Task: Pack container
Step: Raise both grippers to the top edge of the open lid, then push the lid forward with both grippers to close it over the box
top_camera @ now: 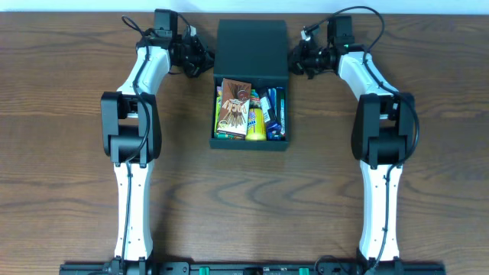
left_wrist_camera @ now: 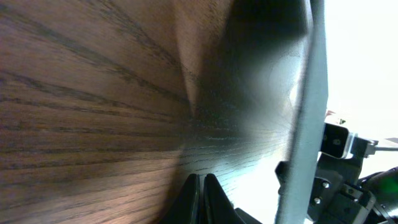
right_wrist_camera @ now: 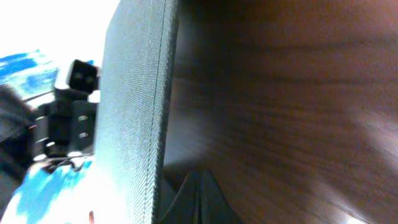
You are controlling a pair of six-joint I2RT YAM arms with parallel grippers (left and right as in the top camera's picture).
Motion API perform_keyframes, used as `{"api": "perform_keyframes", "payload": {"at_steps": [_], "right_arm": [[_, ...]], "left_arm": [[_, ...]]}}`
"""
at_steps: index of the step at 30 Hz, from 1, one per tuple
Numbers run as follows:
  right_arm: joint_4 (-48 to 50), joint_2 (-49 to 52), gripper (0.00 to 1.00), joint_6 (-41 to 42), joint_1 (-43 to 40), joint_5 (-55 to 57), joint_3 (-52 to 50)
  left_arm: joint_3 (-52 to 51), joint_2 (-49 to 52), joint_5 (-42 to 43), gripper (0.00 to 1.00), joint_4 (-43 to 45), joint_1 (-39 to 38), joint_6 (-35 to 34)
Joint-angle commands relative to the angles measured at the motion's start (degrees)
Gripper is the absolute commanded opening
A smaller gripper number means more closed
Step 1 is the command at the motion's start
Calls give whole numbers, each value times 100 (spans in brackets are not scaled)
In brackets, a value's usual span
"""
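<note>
Kim: Left hand (left_wrist_camera: 202,179) sat nearest in its wrist view. Its fingers (left_wrist_camera: 190,200) were pressed together, clenched on nothing, tips low over the desk (left_wrist_camera: 74,124). Right hand (right_wrist_camera: 200,177) read the same: clenched, empty.

Lee: Container position?

Kim: Container (top_camera: 250,145) lay mid-desk toward the far edge, between the two arms. Lid (top_camera: 250,47) was thrown open on the far side. One hand flanked each side edge of the lid. Contact could not be confirmed from any view.

Lee: Clearance?

Kim: Left wrist view showed a strip of wood between the fingertips and the lid, which appeared edge-on to the right. Right wrist view showed the lid edge-on just left of the fingertips. The tray was filled with snack packets (top_camera: 244,111), a brown one lying on top at its left side.

Lee: Surroundings?

Kim: Dark wood-grain desk, with open wood outboard of both arms and on the near side of the container. Bright white showed beyond the far edge, its detail washed out.
</note>
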Motion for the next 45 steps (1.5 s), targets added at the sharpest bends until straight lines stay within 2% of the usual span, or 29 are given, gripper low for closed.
{"api": "perform_keyframes", "payload": {"at_steps": [1,9,21,36,45], "right_arm": [[85,-33,1,-96,-63,-704,225],[79,-461,1,-433,-35,-745,354],[76,-977,2,-822,-35,-933,354],[-376,-1683,1,-1644,-35,-1008,354],[-535,-1897,2,-1945,-122,-719,354]], "left_arm": [[155,170,96,6,-15,153,63],[251,168,431,6,289,361,90],[1158,168,765,5,330,407,404],[2288,144,1950,6,289,461,916],[2455,114,2616,6,306,439,1014]]}}
